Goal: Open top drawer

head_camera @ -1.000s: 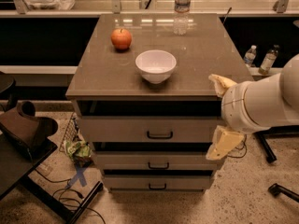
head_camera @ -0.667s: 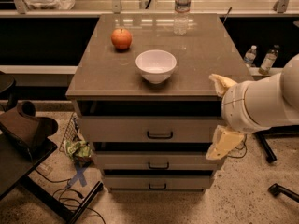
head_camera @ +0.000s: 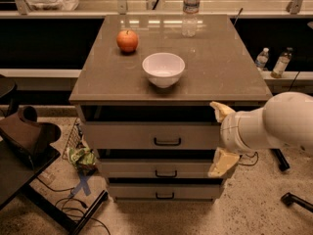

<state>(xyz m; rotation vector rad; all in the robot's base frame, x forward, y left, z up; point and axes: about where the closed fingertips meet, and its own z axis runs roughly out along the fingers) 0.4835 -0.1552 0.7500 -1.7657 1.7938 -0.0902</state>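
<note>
Three-drawer stack (head_camera: 146,168): under the tabletop (head_camera: 220,72)
Top drawer (head_camera: 127,136): uppermost one (black handle (head_camera: 167,142) at centre)
Gripper (head_camera: 222,137): fingers spread wide apart, by top drawer's right end
On top: apple (head_camera: 127,40), white bowl (head_camera: 163,69), bottle (head_camera: 190,10)

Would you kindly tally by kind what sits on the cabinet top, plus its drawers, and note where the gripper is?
Apple: 1
White bowl: 1
Water bottle: 1
Drawers: 3 (top drawer, middle drawer, bottom drawer)
Total: 6
Gripper: at the top drawer's right end, jaws open.
</note>
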